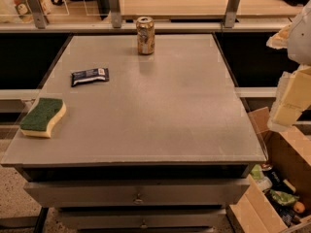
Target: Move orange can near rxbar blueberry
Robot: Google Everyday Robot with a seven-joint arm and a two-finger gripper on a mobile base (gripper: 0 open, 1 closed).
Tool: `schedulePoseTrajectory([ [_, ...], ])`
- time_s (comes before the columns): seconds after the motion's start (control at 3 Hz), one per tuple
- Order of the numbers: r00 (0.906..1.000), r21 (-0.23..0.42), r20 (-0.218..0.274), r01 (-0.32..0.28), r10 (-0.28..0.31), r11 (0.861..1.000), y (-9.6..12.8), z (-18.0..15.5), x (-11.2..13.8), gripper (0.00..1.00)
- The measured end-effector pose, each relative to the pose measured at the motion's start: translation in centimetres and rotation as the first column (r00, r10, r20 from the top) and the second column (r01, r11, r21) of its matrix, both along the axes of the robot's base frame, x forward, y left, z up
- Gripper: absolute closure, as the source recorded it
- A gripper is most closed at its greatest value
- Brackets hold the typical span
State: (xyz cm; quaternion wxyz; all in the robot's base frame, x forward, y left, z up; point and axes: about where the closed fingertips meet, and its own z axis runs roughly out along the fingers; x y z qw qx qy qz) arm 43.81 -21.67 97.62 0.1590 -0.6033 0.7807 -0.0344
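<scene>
Golden-orange, pale-mottled metal can (145,35); navy, white-lettered flat bar (90,76); green-topped yellow sponge (43,117); grey tabletop (170,110); cream hand (286,108) at right edge.

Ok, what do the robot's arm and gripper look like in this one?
The gripper, at the frame's right edge beside the table, is pale cream-yellow and blocky. Above it the arm has a rounded white-grey shell. No cables or markings show.

The can (145,35) stands alone at the table's (170,120) far edge, just in front of the rail posts (114,6). Bare tabletop lies between it and the bar (90,76). The sponge (43,116) sits at the front-left corner, well apart from both. The gripper (287,108) hangs beyond the right edge, above a box (252,205).
</scene>
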Motion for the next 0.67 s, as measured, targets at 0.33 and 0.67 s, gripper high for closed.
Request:
schedulePoseTrajectory([
  [0.33,1.0,0.0,0.0,0.0,0.0,1.0,0.0,0.0,0.0,0.0],
  [0.67,0.9997,0.011,0.023,0.007,-0.008,1.0,0.1,0.3,0.51,0.0],
])
